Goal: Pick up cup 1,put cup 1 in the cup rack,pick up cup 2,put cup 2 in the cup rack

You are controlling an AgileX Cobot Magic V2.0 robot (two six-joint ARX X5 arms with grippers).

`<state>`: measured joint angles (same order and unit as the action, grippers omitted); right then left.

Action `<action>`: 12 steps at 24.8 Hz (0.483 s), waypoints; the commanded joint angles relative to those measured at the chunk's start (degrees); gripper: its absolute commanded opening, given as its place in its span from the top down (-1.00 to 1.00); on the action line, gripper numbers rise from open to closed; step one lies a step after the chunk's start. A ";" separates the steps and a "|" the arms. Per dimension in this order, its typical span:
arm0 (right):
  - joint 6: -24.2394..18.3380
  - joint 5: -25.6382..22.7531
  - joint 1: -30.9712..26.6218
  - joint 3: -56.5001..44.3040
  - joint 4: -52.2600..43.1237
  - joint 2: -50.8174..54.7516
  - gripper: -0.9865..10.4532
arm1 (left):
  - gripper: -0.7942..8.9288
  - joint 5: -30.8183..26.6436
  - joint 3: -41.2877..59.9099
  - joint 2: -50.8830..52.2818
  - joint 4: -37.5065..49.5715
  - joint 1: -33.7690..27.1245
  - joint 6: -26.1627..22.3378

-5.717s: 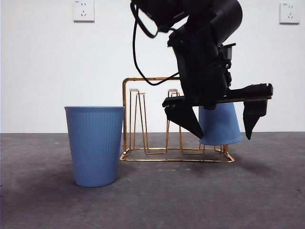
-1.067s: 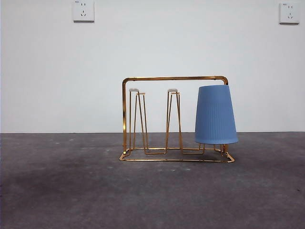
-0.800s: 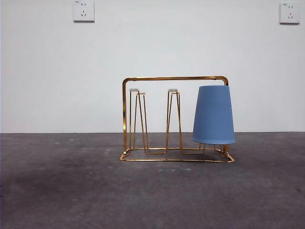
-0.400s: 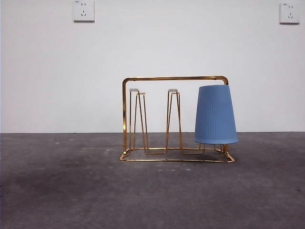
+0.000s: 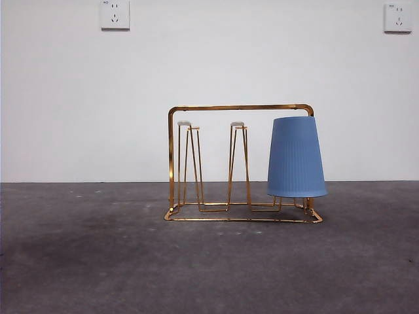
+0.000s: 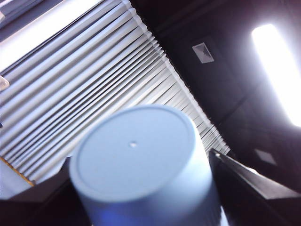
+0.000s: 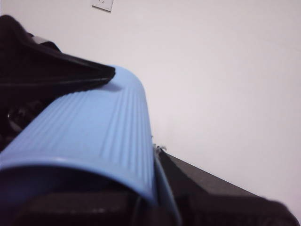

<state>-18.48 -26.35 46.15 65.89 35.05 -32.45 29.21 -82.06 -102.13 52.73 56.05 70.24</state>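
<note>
**Blue ribbed cups: one racked, one between both grippers**

Grey and mottled, the tabletop (image 5: pixel 98 261) runs back from the front camera to the cup rack (image 5: pixel 196 163). This is thin gold wire: a flat base loop, narrow upright prongs with white tips, and a rectangular arched handle frame behind them. On the rack's right end sits the inverted cup (image 5: pixel 296 157), matte blue with fine vertical ribs. It tapers upward, long axis upright, mouth down just above the base wire and closed bottom level with the handle's top bar. The two prongs left of it are bare. Behind stands a plain white wall with two sockets (image 5: pixel 114 14) high up. Neither arm shows in this view.

In the left wrist view the left gripper (image 6: pixel 141 197) has its jaws pressed on either side of the other cup (image 6: pixel 141 165). The cup's smooth round base, with a small centre dot, points up toward slatted blinds and ceiling lights.

In the right wrist view the right gripper (image 7: pixel 136 117) clasps the same cup (image 7: pixel 94 141). One jaw lies on its ribbed wall. The rim is nearest the camera, and the long axis runs away toward the wall.
</note>
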 commanded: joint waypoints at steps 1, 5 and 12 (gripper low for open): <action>0.11 -0.09 0.02 -0.61 1.14 -0.37 0.81 | 0.61 0.35 0.15 -0.15 0.57 0.13 -2.97; 0.50 -0.13 0.02 -0.57 1.01 -0.37 0.80 | 0.84 0.37 0.15 -0.15 0.50 0.13 -2.97; 1.03 -0.31 0.02 -0.48 1.66 -0.35 0.54 | 0.85 0.76 0.15 0.02 0.50 0.11 -3.41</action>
<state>-18.31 -26.55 46.15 65.84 37.06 -32.82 29.54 -82.06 -102.13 52.36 56.05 68.34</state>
